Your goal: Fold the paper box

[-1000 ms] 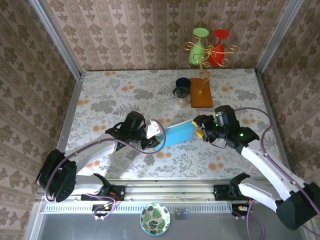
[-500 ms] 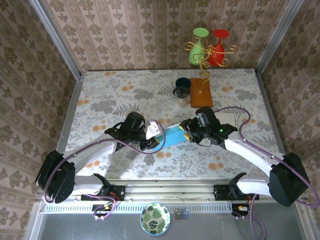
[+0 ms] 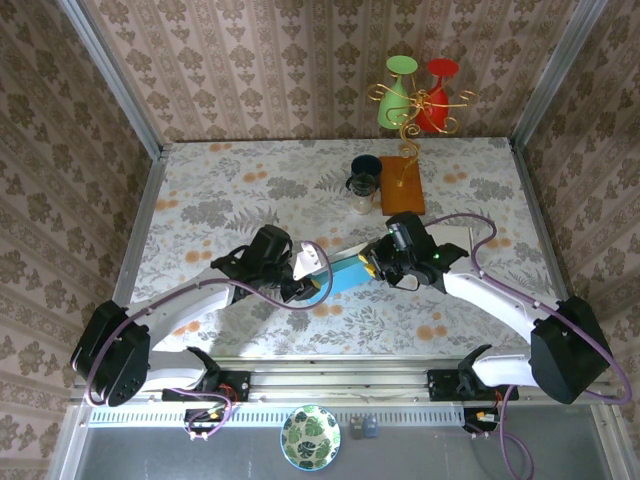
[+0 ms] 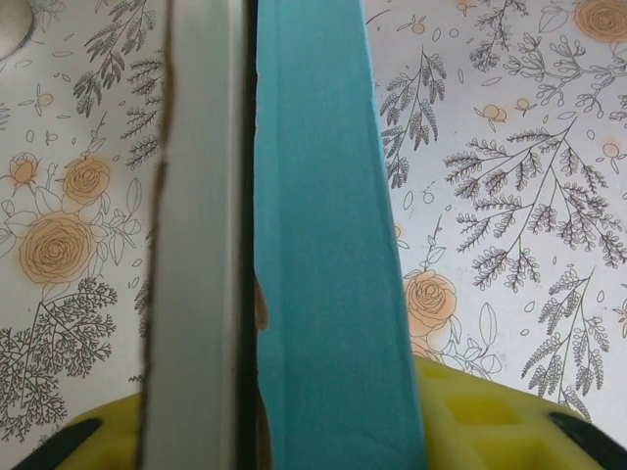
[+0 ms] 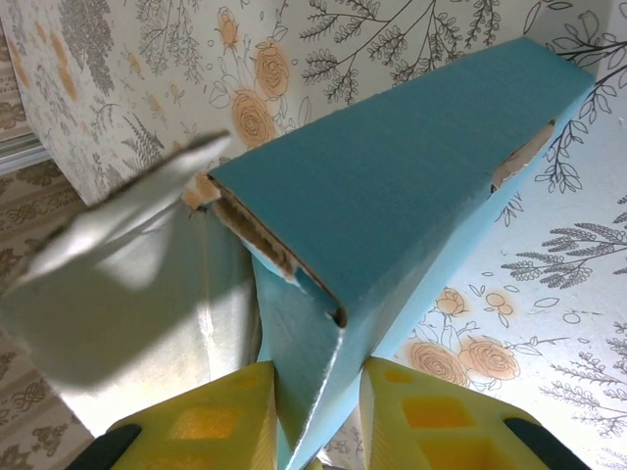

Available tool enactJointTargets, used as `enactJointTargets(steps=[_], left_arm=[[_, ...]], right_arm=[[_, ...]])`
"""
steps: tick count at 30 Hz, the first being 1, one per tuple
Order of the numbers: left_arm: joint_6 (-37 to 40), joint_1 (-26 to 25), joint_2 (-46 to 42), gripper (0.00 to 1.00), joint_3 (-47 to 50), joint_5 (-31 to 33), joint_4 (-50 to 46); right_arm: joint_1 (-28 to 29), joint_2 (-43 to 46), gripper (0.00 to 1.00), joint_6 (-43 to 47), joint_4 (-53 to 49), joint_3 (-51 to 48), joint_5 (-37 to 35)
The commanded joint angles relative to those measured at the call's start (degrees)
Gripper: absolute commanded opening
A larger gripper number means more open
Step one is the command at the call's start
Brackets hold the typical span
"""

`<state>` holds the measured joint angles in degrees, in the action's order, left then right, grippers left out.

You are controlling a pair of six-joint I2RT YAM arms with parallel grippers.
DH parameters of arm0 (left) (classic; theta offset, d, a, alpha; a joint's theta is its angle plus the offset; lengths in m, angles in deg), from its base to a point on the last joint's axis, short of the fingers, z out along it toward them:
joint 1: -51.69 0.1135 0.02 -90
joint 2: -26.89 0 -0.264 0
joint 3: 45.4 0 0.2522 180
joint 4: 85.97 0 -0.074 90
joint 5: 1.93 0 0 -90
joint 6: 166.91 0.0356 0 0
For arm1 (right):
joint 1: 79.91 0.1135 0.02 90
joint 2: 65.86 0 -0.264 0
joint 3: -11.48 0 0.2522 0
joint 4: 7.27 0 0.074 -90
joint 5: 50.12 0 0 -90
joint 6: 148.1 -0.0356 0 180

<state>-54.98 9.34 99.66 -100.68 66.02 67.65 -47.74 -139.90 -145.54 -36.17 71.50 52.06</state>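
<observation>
Spanning the near middle of the floral-print table (image 3: pixel 200 190), 1 paper box (image 3: pixel 350 272) sits between your 2 grippers.

Long axis: left to right in the top view, with the right end angled slightly toward the far side.

Material: thin cardboard, matte teal outside and pale grey-white inside, with raw brown edges at the folds.

Shape: a slim rectangular sleeve, with 1 pale flap (image 3: pixel 315 258) standing open at the right end.

Left gripper (image 3: pixel 303 280): you see its yellow foam pads (image 4: pixel 480 421) against the outer sides of the teal wall and a pale panel, gripping both together.

Right gripper (image 3: pixel 378 262): the jaws stand narrow, and its foam pads (image 5: pixel 431 421) flank 1 teal end wall. You cannot tell whether both pads press it.
</observation>
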Motion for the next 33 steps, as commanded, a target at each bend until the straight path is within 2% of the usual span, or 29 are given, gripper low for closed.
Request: enactJointTargets(steps=[1,5,8,13,15,18,21,25,33], left_arm=[[-0.4,-0.3,-0.7,0.33,-1.3,-0.5,-0.5],[0.2,-0.4,-1.0,0.29,-1.4,-0.7,-0.7],[1.1,-0.3,-1.4,0.29,-1.4,-0.6,-1.2],[3.8,-0.3,-2.1,0.30,-1.9,-0.8,-3.6],[4.8,-0.2,-2.2,0.30,-2.0,-1.3,-4.6],[5.9,0.3,-2.4,0.30,-2.1,-2.6,-5.4],[6.8,1.0,-2.4,0.31,-2.2,-3.7,-6.1],[7.8,2.4,-2.2,0.31,-2.3,-5.5,-6.9],[9.2,5.2,-1.3,0.33,-2.8,-9.3,-8.9]], right_arm=[[0.4,-2.0,0.27,0.7,-8.6,1.5,-2.8],[0.1,-1.5,0.34,5.1,-11.4,4.6,-2.7],[-2.0,1.1,0.42,14.1,-11.5,6.9,-2.2],[-7.7,7.4,0.46,42.7,-14.3,11.3,-0.2],[-10.9,8.4,0.46,53.1,-14.4,10.8,4.1],[-15.8,7.2,0.45,65.2,-18.0,11.9,10.3],[-16.7,3.5,0.45,74.9,-22.0,14.8,15.2],[-16.6,0.1,0.45,82.1,-24.5,16.6,18.8],[-13.9,-3.8,0.47,90.4,-30.4,18.4,13.4]])
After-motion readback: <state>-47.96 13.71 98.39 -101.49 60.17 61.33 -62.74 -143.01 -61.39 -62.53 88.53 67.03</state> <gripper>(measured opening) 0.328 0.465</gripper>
